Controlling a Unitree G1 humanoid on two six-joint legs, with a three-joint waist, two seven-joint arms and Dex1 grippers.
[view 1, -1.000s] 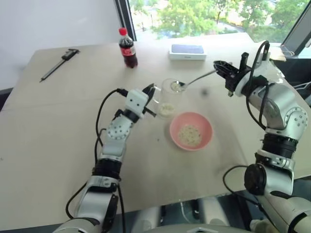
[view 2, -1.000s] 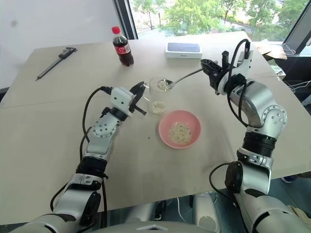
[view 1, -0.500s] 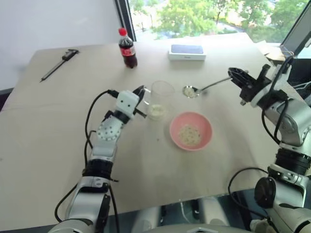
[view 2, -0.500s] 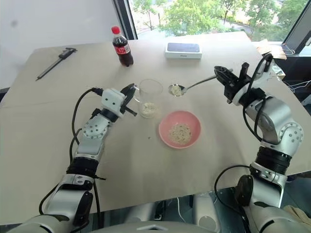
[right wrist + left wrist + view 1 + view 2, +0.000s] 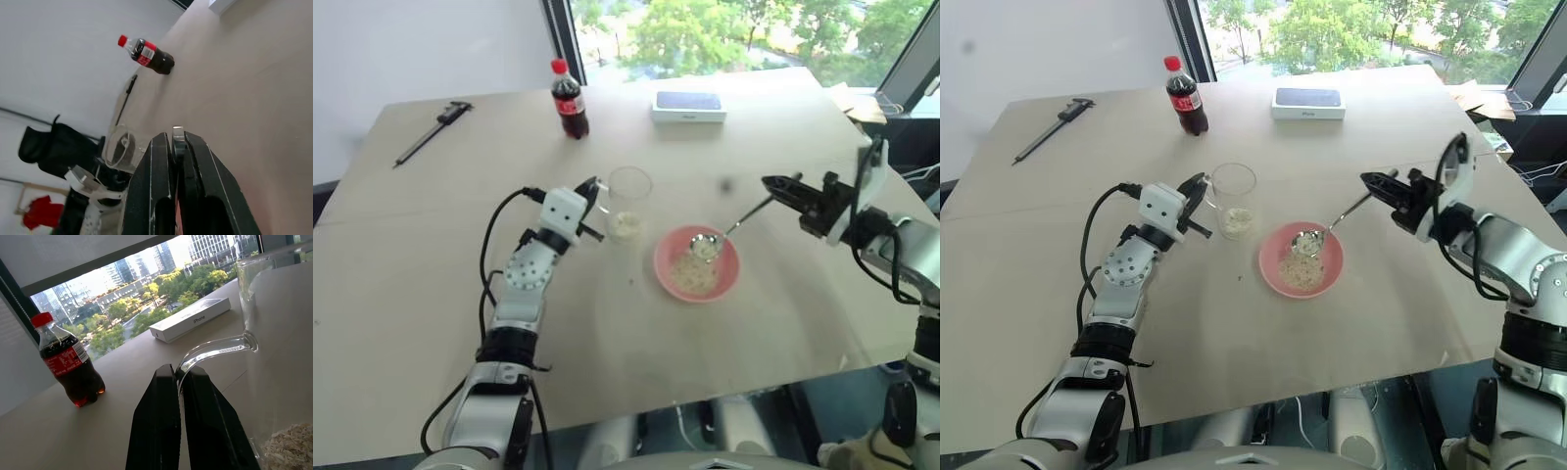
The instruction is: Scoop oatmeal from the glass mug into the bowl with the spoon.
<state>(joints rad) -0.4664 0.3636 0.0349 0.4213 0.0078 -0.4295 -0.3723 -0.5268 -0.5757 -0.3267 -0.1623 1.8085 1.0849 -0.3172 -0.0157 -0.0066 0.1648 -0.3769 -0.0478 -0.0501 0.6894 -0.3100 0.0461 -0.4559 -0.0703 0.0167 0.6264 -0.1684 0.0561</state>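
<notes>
Steadying the glass mug [image 5: 1232, 200] by its handle, the left claw [image 5: 1197, 192] stays clenched while the right claw [image 5: 1378, 186] (gripping the spoon [image 5: 1332, 224]) holds oatmeal [image 5: 1303, 242] over the bowl [image 5: 1273, 277].

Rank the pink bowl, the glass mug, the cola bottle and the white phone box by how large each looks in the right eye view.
1. The pink bowl, widest.
2. The glass mug, the white phone box and the cola bottle look close in size; the box and bottle stand farther from the camera, so their order is unsure.
</notes>
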